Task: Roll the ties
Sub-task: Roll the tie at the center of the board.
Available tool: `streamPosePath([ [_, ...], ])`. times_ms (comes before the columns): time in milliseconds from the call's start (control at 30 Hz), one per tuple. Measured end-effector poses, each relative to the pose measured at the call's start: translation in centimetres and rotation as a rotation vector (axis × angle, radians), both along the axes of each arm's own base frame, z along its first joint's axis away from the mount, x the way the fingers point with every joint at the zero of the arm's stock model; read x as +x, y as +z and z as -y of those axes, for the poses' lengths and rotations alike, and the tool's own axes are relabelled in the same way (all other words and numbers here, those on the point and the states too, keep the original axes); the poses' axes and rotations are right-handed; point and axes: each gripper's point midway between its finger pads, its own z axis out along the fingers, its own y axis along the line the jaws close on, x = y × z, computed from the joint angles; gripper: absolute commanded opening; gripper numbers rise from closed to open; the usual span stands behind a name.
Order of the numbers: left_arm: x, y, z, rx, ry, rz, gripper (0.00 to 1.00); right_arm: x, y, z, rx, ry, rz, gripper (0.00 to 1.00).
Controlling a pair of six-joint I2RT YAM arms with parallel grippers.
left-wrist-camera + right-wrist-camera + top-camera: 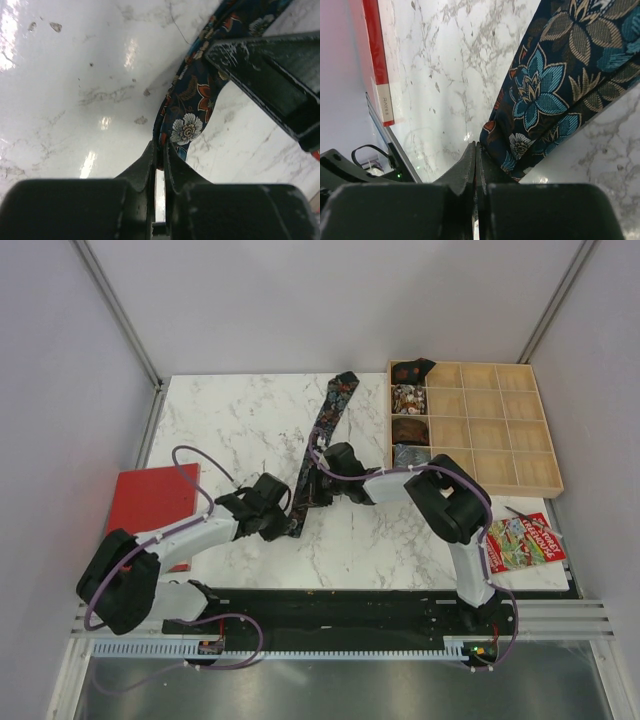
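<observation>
**both jaws at the floral tie, mid-bench**

top external: the tie (325,425), black with small flowers, lies stretched on the marble bench (230,420). it slants from the far edge, near the wooden tray (500,430), toward the near side. the left arm (190,535) reaches its near end, and the right arm (450,505) meets it a little farther up. rolled ties (408,398) sit in the tray's left column. a red book (150,500) lies at the bench's left edge and a colourful booklet (522,543) at its right.

left wrist: the left jaws are nearly together, clamped on the edge of the tie (192,105), whose cloth curves away to the upper right.

right wrist: the right jaws are pressed together, tips at the folded edge of the tie (555,85). whether cloth is caught between them i cannot tell. the red book (372,50) shows at far left.
</observation>
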Motion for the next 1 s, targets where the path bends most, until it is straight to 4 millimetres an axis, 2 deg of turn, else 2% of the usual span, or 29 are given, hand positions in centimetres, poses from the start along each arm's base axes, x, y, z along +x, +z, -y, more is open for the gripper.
streamPosePath([
  [133,-1.2,1.8,0.3,-0.043,-0.077,0.015,0.02,-0.5,0.5,0.5,-0.023,0.002,-0.012,0.04],
  [300,-3.9,3.2,-0.4,-0.068,-0.153,-0.007,0.02,-1.1,2.1,0.8,-0.041,0.003,0.000,0.05],
  [400,-5.2,3.9,-0.7,-0.081,-0.189,-0.023,0.02,-1.7,3.5,0.3,-0.042,0.013,0.026,0.05],
  [567,-7.2,4.2,-1.7,-0.070,-0.213,-0.069,0.02,-3.5,4.5,-1.0,-0.053,0.046,0.050,0.05],
  [733,-8.0,4.9,-2.2,-0.052,-0.226,-0.101,0.02,-5.5,3.9,-1.8,-0.083,0.070,0.057,0.05],
  [900,-7.7,6.1,-2.0,-0.048,-0.233,-0.102,0.02,-7.8,2.2,-1.5,-0.128,0.090,0.038,0.05],
  [1000,-7.6,6.6,-1.9,-0.047,-0.234,-0.102,0.02,-8.5,1.4,-1.2,-0.148,0.094,0.028,0.05],
])
